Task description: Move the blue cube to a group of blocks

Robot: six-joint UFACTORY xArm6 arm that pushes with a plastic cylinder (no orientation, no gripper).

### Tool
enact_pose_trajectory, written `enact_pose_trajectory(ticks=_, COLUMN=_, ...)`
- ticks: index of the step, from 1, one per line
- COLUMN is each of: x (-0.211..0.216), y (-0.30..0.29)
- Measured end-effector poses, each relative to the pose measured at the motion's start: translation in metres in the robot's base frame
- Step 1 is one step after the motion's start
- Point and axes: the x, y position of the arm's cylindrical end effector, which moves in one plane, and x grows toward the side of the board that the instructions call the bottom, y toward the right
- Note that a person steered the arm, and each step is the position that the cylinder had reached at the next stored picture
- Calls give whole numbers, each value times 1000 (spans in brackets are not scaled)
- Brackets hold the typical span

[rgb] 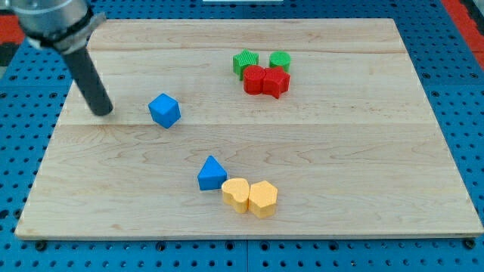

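The blue cube (164, 110) sits alone on the wooden board (363, 174), left of centre. My tip (103, 112) rests on the board to the view's left of the cube, a short gap away, at about the same height in the view. One group lies near the top centre: two green blocks (245, 61) (280, 60) with two red blocks (254, 78) (275, 81) just below them. Another group lies at the bottom centre: a blue triangular block (211, 174) touching two yellow blocks (236, 194) (262, 199).
The board lies on a blue perforated table (461, 91). The arm's dark rod (87, 75) slants up to the view's top left corner.
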Motion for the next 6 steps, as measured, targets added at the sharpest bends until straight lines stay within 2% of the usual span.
enact_pose_trajectory(ticks=1, x=-2, y=58)
enact_pose_trajectory(ticks=2, x=37, y=135)
enact_pose_trajectory(ticks=4, x=103, y=228)
enact_pose_trajectory(ticks=6, x=111, y=224)
